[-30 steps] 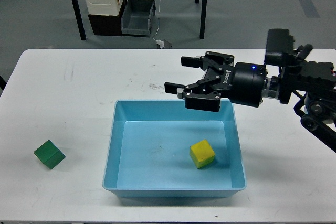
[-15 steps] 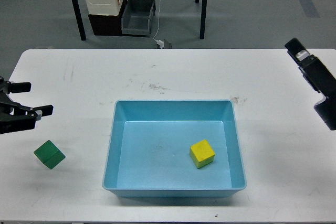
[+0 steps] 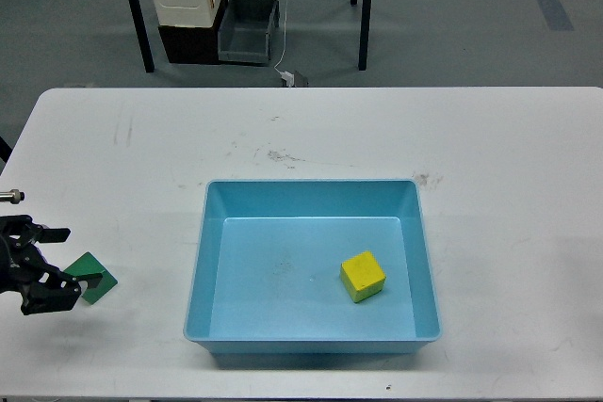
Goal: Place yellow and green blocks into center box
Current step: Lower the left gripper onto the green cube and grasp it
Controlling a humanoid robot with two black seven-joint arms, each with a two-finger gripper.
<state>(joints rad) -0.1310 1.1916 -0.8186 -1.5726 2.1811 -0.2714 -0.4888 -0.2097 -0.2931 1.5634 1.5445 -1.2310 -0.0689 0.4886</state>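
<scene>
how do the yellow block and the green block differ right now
The yellow block lies inside the blue box, while the green block sits on the white table to the box's left. The yellow block is fully visible and untouched; the green block is partly hidden by the left pincer, whose fingers are open above it. Both look like similar-sized cubes.

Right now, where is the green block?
In the head view the green block sits on the white table at the far left, left of the blue box, with the left gripper above it.
</scene>
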